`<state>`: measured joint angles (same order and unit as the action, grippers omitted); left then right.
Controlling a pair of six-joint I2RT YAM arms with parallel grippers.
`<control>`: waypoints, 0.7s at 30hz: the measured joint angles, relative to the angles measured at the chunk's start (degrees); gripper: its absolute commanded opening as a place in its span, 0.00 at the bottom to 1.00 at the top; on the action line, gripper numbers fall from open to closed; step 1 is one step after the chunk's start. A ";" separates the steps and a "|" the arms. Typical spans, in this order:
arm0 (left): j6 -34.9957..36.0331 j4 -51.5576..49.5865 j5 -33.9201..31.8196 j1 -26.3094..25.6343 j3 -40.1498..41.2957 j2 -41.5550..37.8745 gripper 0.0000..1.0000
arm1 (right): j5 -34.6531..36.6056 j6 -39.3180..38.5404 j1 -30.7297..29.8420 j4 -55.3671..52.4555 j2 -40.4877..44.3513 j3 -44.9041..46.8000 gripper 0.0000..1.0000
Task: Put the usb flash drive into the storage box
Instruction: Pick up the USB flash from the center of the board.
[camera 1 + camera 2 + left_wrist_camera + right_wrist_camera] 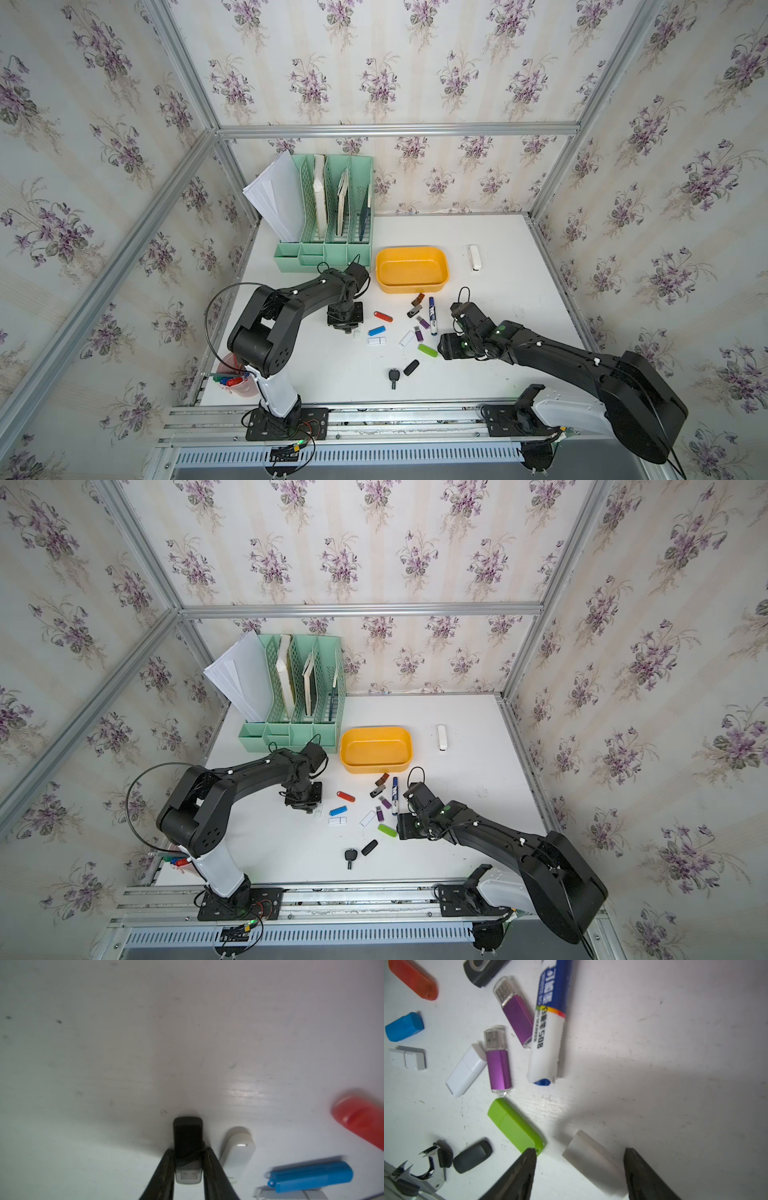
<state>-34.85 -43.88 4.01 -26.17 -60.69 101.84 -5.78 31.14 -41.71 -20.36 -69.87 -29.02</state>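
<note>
L gripper [188,1151] is clenched on the black usb flash drive [188,1134]. Both fingers [164,1172] press its sides near the clear-capped plug end, and the black body sticks out past the tips. The drive sits low over the white table [104,1043]; whether it touches the table can't be told. Just beside it lies a white drive [236,1149], w/ a blue drive [311,1176] and a red drive [361,1122] further out on the same side.

In both top views the storage box [409,288] [374,766] sits on the table next to the mint-green organizer [328,216]. L gripper w/ its drive is near the box's organizer-side front corner but apart from it, not over it.

R gripper [579,1150] is released. Its jaws stand apart w/ a pale whitish piece [591,1159] lying on the table between them. One finger [641,1176] meets that piece's edge, and the other tip overlaps the end of a green drive [512,1124]. Beyond lie purple drives [498,1068] and a blue-white marker [550,1022].
</note>
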 measured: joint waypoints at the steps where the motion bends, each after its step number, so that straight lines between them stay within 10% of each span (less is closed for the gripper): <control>1: 0.00 0.07 0.00 0.00 0.07 -0.04 0.28 | -0.13 0.24 -0.39 -0.09 0.09 0.07 0.66; 21: 0.22 0.39 -0.02 0.00 0.63 -0.20 0.27 | 4.81 3.17 -5.88 -5.44 -4.98 -4.20 0.55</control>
<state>-34.63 -43.48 3.99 -26.17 -60.05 101.65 -0.97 34.30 -47.59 -25.80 -74.85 -33.21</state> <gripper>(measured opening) 0.273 0.561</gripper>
